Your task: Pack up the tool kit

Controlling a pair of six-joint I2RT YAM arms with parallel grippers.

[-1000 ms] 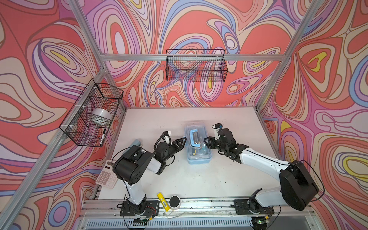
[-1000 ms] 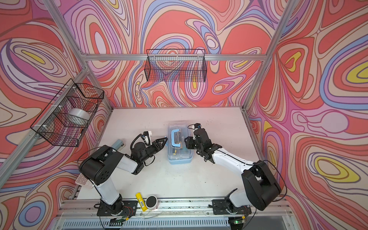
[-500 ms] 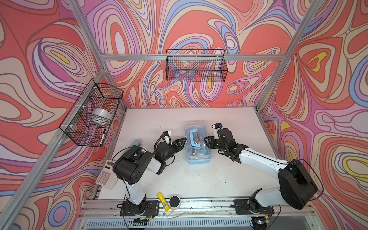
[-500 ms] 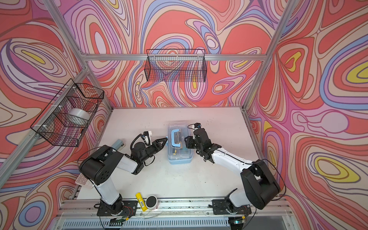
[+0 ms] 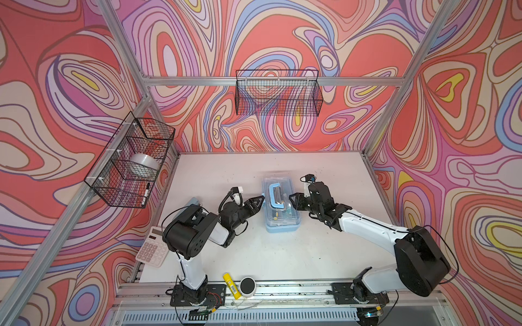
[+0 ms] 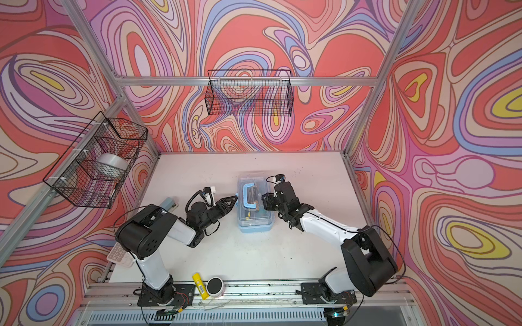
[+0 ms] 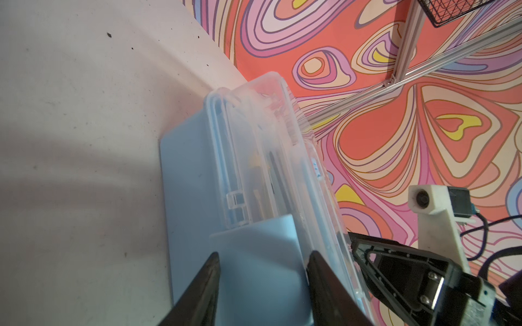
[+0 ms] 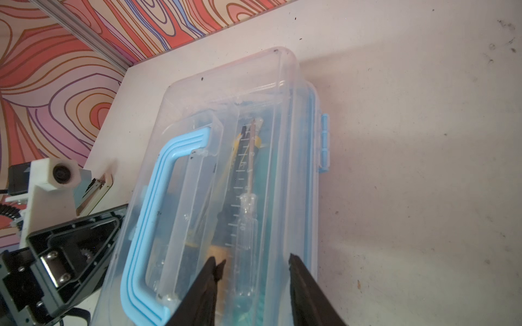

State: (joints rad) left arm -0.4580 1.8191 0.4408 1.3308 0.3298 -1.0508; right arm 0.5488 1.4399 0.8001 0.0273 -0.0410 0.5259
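The tool kit case (image 5: 281, 223) (image 6: 255, 223) stands mid-table, its clear lid down and its blue handle (image 5: 275, 196) (image 8: 158, 180) on top. Through the lid I see a clear-handled screwdriver (image 8: 247, 214) and other tools. My left gripper (image 5: 261, 199) (image 6: 234, 199) (image 7: 262, 256) is at the case's left side. Its jaws stand apart, above and below the light-blue side latch (image 7: 262, 234); whether they touch it does not show. My right gripper (image 5: 292, 199) (image 6: 264, 199) (image 8: 252, 259) is open, its tips down on the lid near the right edge.
A pink calculator (image 5: 151, 249) and a grey-blue stapler (image 5: 192, 201) lie by the left edge, behind my left arm. A yellow stick (image 5: 231, 285) and a round black-topped item (image 5: 247, 286) sit on the front rail. Wire baskets hang on the left wall (image 5: 130, 166) and back wall (image 5: 278, 96).
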